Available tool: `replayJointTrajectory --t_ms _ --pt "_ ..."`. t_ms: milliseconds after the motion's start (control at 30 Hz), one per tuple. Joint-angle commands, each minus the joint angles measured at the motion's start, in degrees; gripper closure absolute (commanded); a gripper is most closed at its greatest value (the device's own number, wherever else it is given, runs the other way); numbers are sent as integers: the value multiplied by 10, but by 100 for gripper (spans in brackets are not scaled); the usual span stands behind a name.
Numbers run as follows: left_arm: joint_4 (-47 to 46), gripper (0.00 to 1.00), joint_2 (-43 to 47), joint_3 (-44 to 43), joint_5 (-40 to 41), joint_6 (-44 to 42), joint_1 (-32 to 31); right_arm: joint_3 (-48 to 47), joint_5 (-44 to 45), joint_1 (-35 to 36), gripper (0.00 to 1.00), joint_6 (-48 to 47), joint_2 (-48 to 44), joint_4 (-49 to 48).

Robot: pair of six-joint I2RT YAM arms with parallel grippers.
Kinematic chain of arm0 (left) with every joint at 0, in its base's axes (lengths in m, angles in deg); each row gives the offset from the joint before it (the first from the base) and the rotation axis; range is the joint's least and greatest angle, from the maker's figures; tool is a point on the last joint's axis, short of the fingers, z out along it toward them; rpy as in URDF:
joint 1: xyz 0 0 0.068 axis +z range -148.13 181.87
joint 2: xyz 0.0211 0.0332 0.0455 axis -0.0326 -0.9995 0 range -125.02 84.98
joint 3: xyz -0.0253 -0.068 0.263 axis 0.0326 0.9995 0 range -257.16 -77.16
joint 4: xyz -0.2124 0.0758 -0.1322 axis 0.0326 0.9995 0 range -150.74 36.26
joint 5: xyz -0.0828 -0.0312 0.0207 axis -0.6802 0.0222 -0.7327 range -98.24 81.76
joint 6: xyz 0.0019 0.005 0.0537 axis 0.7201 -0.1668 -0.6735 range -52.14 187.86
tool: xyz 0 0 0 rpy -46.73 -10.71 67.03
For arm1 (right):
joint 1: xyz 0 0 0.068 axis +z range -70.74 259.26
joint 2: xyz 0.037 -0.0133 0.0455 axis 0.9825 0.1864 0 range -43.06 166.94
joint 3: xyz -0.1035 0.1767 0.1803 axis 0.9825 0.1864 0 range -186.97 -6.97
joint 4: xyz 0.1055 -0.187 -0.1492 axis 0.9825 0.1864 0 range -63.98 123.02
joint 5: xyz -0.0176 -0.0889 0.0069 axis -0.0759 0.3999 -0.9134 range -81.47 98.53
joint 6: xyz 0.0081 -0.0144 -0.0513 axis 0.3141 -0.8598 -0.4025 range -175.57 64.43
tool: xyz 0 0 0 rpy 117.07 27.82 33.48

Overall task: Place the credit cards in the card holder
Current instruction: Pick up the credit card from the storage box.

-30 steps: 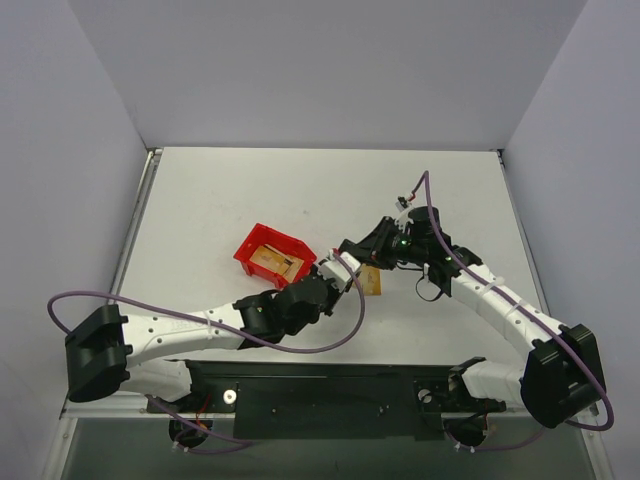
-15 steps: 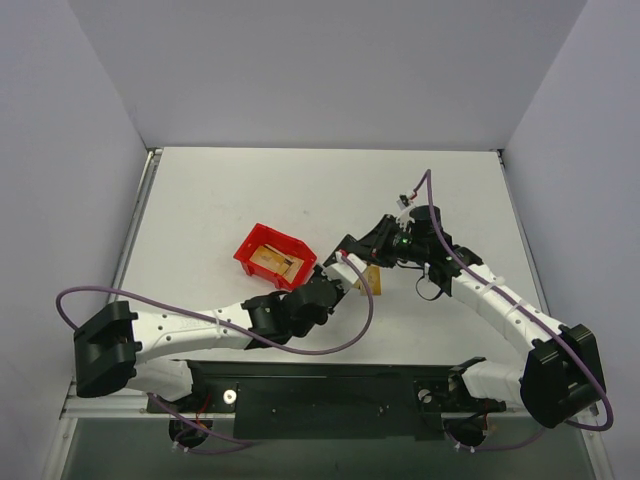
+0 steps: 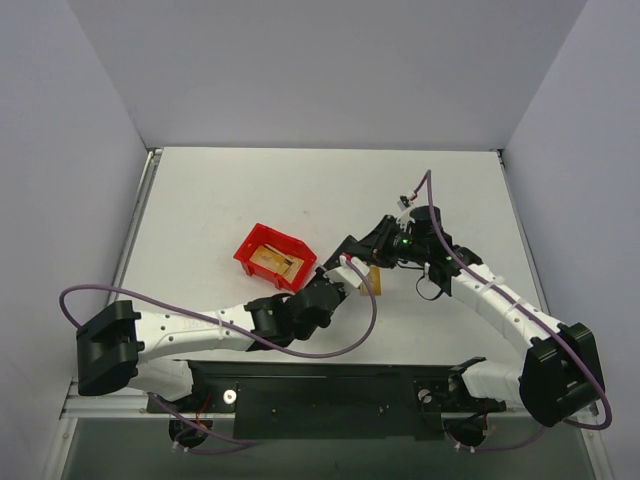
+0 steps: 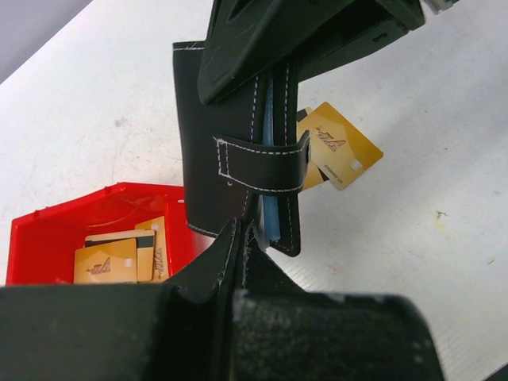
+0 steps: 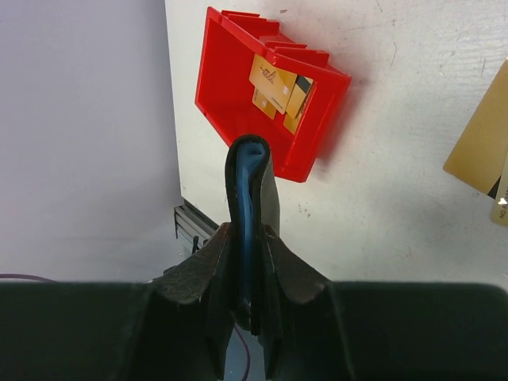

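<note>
— Start at the red bin (image 3: pixel 272 256). What is in it?
— A few gold credit cards (image 5: pixel 276 86), lying flat on its floor, one showing a dark stripe.
— And just right of the bin?
— The left gripper (image 4: pixel 242 238), clenched tight. Its tips meet the lower edge of the card holder (image 4: pixel 214 159). I cannot tell whether they nip a flap.
— Where is the holder itself?
— Right of the bin, held up on edge and folded nearly flat, with its pale blue lining showing in the fold. The right gripper (image 5: pixel 248 232) grasps it, one finger pressed on each black face.
— Anything further right?
— Two loose cards (image 4: pixel 343 147) on the table (image 3: pixel 220 200), on the far side of the holder from the bin, one overlapping the other.
</note>
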Motion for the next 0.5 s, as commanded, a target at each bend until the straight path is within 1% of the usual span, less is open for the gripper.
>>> replayJointTrajectory --t_ms 0,33,67,100,133,167,267,467 --pt "0 100 23 4 13 -14 5 3 -39 -7 83 -1 -15 -2" --pt "-3 100 25 4 6 -16 5 3 -36 -8 77 -6 -18 6" --pt "-4 100 27 5 -11 -16 5 5 -28 -8 74 -11 -23 13" --pt "-5 100 28 4 -19 -16 4 5 -19 -9 68 -19 -27 27" --pt "-6 100 27 4 -34 -16 5 5 -15 -8 66 -22 -35 34" --pt "-6 100 27 4 -42 -16 5 5 -6 -11 62 -30 -38 47" --pt "-10 100 25 7 -71 -12 5 9 9 -17 56 -43 -54 69" --pt "-8 100 17 7 -82 -9 5 4 40 -29 46 -89 -79 135"
